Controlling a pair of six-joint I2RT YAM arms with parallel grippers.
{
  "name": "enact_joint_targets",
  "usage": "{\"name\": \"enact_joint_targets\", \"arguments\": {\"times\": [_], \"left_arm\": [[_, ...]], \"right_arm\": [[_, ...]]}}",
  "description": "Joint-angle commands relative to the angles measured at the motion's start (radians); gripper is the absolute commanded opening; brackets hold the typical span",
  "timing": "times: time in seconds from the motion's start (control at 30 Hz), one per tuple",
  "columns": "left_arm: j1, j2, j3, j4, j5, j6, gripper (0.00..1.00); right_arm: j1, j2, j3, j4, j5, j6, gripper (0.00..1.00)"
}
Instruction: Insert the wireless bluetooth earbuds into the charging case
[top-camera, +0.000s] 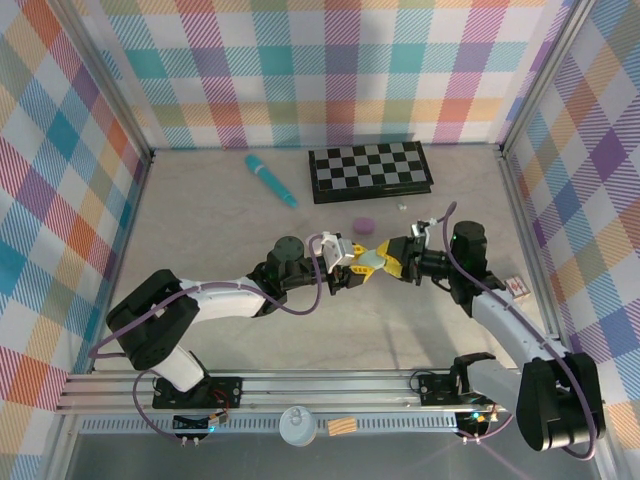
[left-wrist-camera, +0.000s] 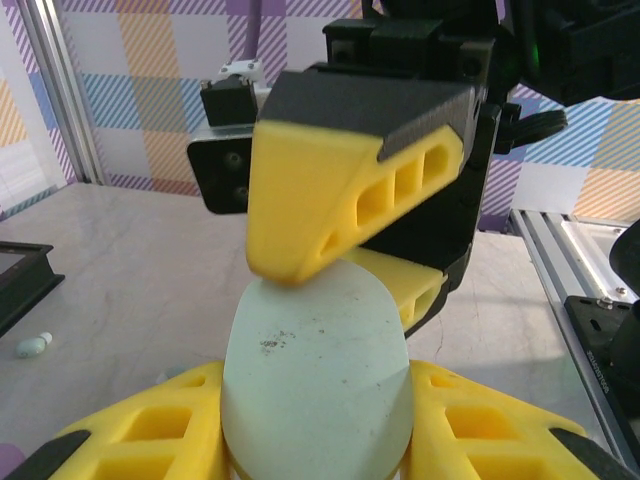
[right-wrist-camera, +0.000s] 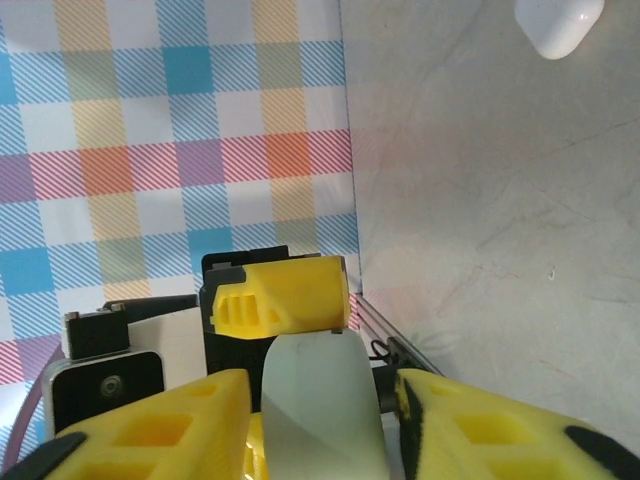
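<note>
The charging case (top-camera: 371, 262), a pale green pebble, hangs above the middle of the table. My left gripper (top-camera: 360, 266) is shut on its two sides (left-wrist-camera: 315, 385), and the case (left-wrist-camera: 315, 370) faces that camera. My right gripper (top-camera: 386, 262) comes from the other side and straddles its far end (right-wrist-camera: 322, 388). One right finger (left-wrist-camera: 320, 200) touches the case's top edge. In the right wrist view a thin gap shows between the case (right-wrist-camera: 320, 400) and the other finger. A tiny whitish earbud (top-camera: 402, 206) lies on the table; the left wrist view shows one (left-wrist-camera: 32, 346) too.
A teal stick (top-camera: 271, 180) and a chessboard (top-camera: 371, 171) lie at the back. A small purple pebble (top-camera: 366, 224) sits just behind the grippers. A white rounded piece (right-wrist-camera: 558, 22) rests on the table. A small card (top-camera: 516, 288) lies by the right wall.
</note>
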Motion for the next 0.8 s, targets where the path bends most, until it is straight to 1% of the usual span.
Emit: {"name": "enact_joint_targets", "arguments": {"times": [0.0, 0.03, 0.1, 0.17, 0.2, 0.23, 0.33, 0.4, 0.63, 0.77], "left_arm": [[0.003, -0.023, 0.029, 0.012, 0.029, -0.013, 0.34], [0.003, -0.022, 0.029, 0.013, 0.030, -0.012, 0.34], [0.003, -0.022, 0.028, 0.021, 0.024, -0.013, 0.38], [0.003, -0.023, 0.015, 0.058, 0.015, -0.021, 0.55], [0.003, -0.022, 0.005, 0.087, 0.011, -0.026, 0.59], [0.002, -0.020, -0.007, 0.127, 0.004, -0.037, 0.61], [0.005, -0.009, -0.025, 0.213, 0.002, -0.072, 0.61], [0.008, 0.001, -0.027, 0.250, 0.006, -0.087, 0.60], [0.007, 0.031, -0.034, 0.322, 0.017, -0.114, 0.56], [0.007, 0.046, -0.030, 0.325, 0.003, -0.115, 0.56]], "right_arm": [[0.008, 0.004, 0.024, 0.051, -0.028, 0.005, 0.34], [0.007, -0.001, 0.025, 0.046, -0.021, 0.006, 0.29], [0.007, -0.006, 0.024, 0.042, -0.012, 0.012, 0.25], [0.007, -0.011, 0.017, 0.072, -0.009, 0.046, 0.24], [0.007, -0.012, 0.011, 0.106, -0.005, 0.075, 0.24], [0.008, -0.010, 0.004, 0.153, -0.005, 0.112, 0.23], [0.007, -0.008, -0.002, 0.236, -0.006, 0.169, 0.23], [0.007, -0.016, 0.002, 0.235, -0.010, 0.169, 0.23], [0.008, -0.017, -0.013, 0.316, -0.007, 0.238, 0.23], [0.008, -0.025, -0.021, 0.349, 0.001, 0.265, 0.23]]}}
